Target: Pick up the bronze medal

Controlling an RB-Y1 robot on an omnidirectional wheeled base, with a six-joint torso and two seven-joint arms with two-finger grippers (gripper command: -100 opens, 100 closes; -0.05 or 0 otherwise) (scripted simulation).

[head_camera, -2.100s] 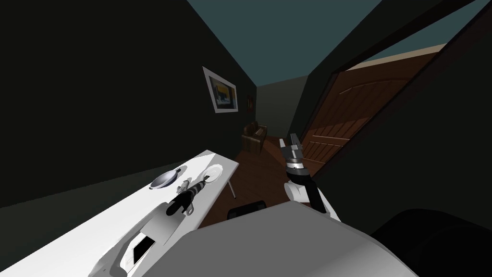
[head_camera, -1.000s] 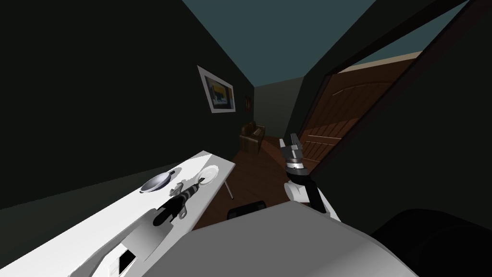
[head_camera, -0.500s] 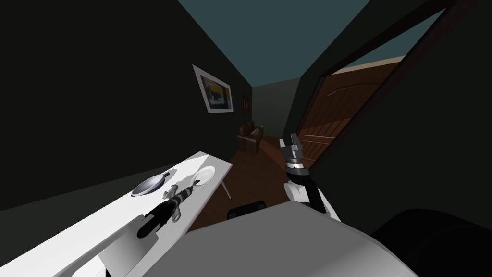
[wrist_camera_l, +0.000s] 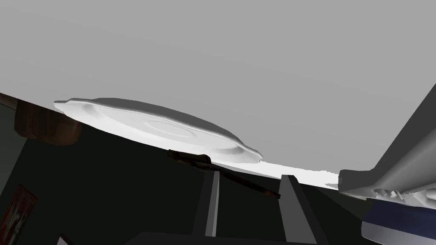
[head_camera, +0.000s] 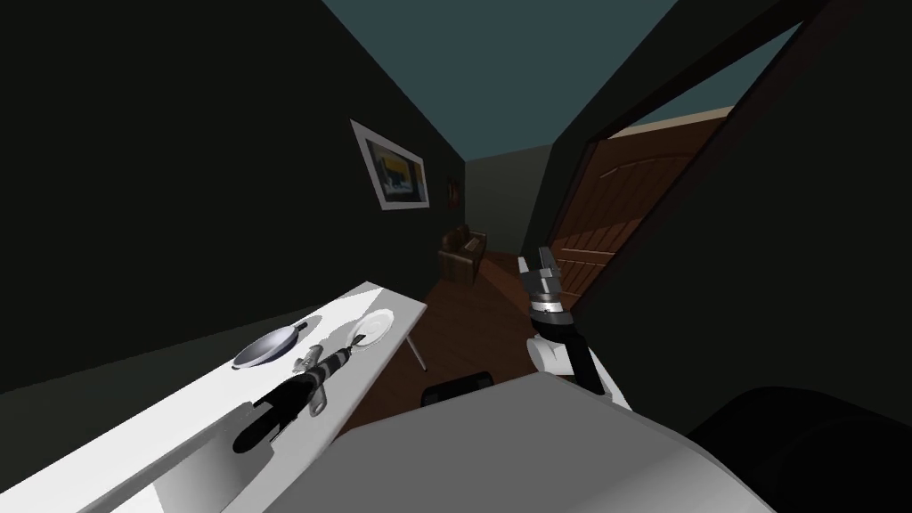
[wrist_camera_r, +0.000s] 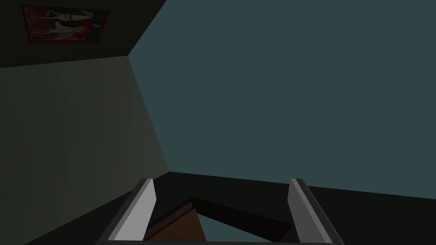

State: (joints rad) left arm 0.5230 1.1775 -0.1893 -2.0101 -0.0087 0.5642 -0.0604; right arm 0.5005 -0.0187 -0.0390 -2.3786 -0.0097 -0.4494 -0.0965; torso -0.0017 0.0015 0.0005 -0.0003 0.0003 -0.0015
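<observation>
Left gripper [wrist_camera_l: 250, 174]: jaws narrowed about the dark brown bronze medal [wrist_camera_l: 189, 158], beside the white plate [wrist_camera_l: 162, 127], lower left in the head view; whether they pinch it cannot be told. The medal is probably light, thin and slick, so grip it across its edges. Right gripper [wrist_camera_r: 221, 183]: jaws spread, idle.

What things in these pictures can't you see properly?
Medal: in the head view nothing by the plate is big enough to pick out, and the left gripper sits over that spot.
Left wrist view: a thin dark brown strip lies at the plate's rim, too edge-on to call it the medal.
Table: its near end is cut off at the head view's bottom-left corner.
</observation>
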